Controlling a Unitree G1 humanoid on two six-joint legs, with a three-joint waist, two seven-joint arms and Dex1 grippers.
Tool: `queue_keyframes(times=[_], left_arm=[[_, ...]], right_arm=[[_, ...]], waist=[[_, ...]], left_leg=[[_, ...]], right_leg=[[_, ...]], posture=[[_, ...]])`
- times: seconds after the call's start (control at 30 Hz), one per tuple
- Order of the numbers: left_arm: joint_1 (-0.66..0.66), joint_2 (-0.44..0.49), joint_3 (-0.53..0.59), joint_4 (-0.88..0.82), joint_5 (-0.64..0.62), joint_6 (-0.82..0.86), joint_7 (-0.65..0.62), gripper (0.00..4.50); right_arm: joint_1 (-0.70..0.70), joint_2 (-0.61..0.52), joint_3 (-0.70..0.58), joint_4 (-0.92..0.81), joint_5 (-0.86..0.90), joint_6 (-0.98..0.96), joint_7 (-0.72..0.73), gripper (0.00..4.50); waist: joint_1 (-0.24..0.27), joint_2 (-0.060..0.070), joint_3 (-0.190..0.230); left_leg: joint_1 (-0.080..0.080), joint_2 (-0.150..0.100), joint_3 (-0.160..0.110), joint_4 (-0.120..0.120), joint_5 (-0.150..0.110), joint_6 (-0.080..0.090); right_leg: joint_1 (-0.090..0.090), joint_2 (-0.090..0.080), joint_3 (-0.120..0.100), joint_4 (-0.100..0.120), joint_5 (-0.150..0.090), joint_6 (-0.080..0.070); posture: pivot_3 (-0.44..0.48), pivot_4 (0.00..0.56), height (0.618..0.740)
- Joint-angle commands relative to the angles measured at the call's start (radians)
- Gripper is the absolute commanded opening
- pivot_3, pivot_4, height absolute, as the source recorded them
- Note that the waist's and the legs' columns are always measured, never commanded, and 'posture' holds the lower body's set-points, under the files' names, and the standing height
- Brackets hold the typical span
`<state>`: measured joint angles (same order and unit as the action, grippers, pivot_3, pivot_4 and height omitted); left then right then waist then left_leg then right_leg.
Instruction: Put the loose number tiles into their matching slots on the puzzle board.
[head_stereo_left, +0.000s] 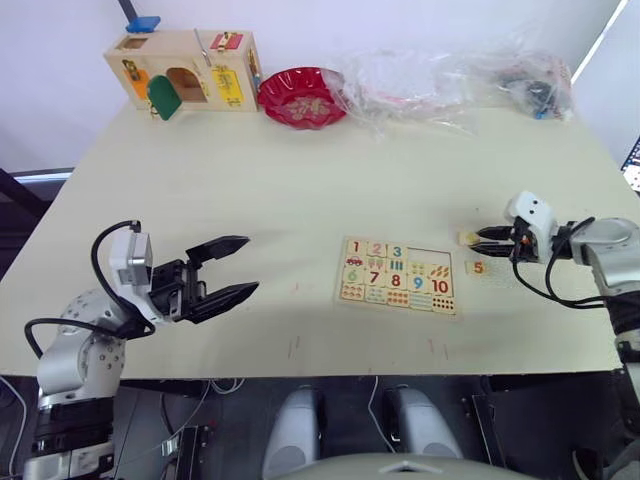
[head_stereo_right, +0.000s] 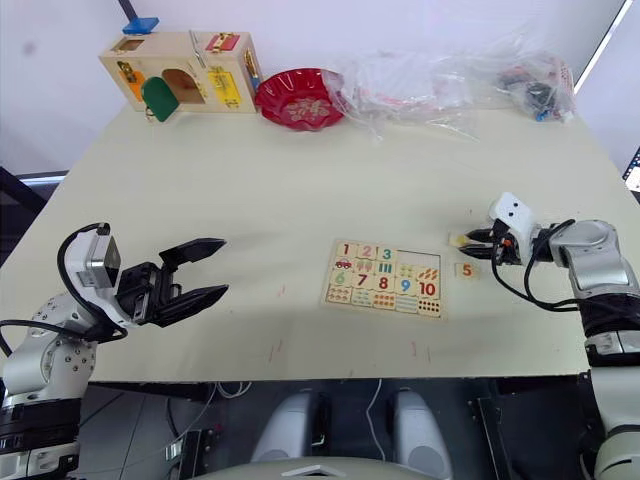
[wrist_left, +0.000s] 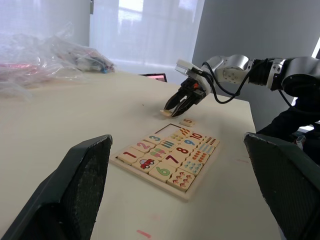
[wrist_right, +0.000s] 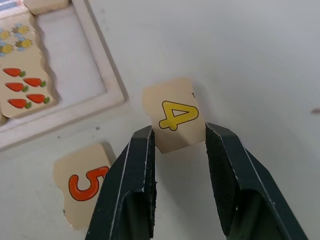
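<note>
Right wrist view — yellow 4 tile (wrist_right: 176, 121): thin, stiff, likely light and slick. Right claw (wrist_right: 179, 144) clamps opposite edges; orange 5 tile (wrist_right: 83, 187) lies at eight o'clock. Left claw (head_stereo_left: 232, 268) spread apart.

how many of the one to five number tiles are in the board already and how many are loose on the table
In the puzzle board: 3 (1, 2, 3)
Loose on the table: 2 (4 between the right gripper fingers, 5)
Total: 5
</note>
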<state>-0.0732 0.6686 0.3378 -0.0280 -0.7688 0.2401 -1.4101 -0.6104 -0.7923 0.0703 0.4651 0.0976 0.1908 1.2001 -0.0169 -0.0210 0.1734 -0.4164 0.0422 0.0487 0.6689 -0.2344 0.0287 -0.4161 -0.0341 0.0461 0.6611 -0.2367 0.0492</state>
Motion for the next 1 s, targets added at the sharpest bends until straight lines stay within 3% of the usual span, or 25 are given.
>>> queue_keyframes(times=[0.03, 0.2, 0.3, 0.53, 0.7, 1.0], left_arm=[[0.001, 0.011, 0.022, -0.016, -0.019, 0.001, -0.006, 4.50], [-0.002, 0.015, 0.022, -0.010, -0.018, 0.004, -0.013, 4.50], [-0.006, 0.017, 0.020, -0.006, -0.016, 0.006, -0.019, 4.50], [-0.008, 0.021, 0.020, -0.003, -0.013, 0.010, -0.028, 4.50], [-0.001, 0.025, 0.025, -0.005, -0.011, 0.012, -0.031, 4.50], [0.015, 0.016, 0.027, -0.021, -0.010, 0.009, -0.017, 4.50]], right_arm=[[-0.022, -0.058, -0.003, -0.240, 0.030, 0.217, 0.016, 0.89], [-0.098, -0.110, 0.113, -0.505, -0.056, 0.563, -0.045, 0.89], [-0.187, -0.125, 0.211, -0.577, -0.059, 0.715, -0.004, 0.89], [-0.395, -0.091, 0.451, -0.552, -0.122, 0.877, 0.032, 0.89], [-0.467, -0.034, 0.558, -0.548, -0.127, 0.979, 0.020, 0.89], [-0.483, 0.033, 0.592, -0.533, -0.097, 1.093, -0.050, 0.89]], waist=[[0.000, 0.000, 0.000], [-0.001, 0.000, 0.000], [0.000, 0.000, 0.000], [0.000, 0.000, 0.000], [0.000, 0.000, 0.000], [0.001, 0.000, 0.000]], left_leg=[[0.000, 0.000, -0.001, 0.000, 0.000, 0.000], [0.000, 0.003, -0.001, 0.000, 0.000, 0.000], [0.000, 0.005, -0.001, 0.000, 0.000, 0.000], [-0.003, 0.005, 0.000, -0.002, 0.000, 0.000], [-0.017, 0.004, -0.001, 0.000, 0.000, 0.000], [-0.018, 0.001, -0.001, 0.000, 0.000, 0.000]], right_leg=[[-0.001, 0.000, 0.001, 0.000, 0.000, 0.000], [-0.002, 0.000, 0.001, 0.001, 0.000, -0.001], [-0.003, -0.001, 0.002, 0.000, 0.000, -0.001], [-0.007, -0.001, 0.003, 0.000, 0.000, -0.001], [-0.019, -0.001, 0.002, 0.001, 0.001, 0.000], [-0.020, -0.001, 0.000, 0.001, 0.001, 0.001]], posture=[[0.000, 0.150, 0.740], [0.000, 0.150, 0.740], [0.000, 0.150, 0.740], [0.000, 0.150, 0.740], [0.000, 0.150, 0.740], [0.000, 0.150, 0.740]])
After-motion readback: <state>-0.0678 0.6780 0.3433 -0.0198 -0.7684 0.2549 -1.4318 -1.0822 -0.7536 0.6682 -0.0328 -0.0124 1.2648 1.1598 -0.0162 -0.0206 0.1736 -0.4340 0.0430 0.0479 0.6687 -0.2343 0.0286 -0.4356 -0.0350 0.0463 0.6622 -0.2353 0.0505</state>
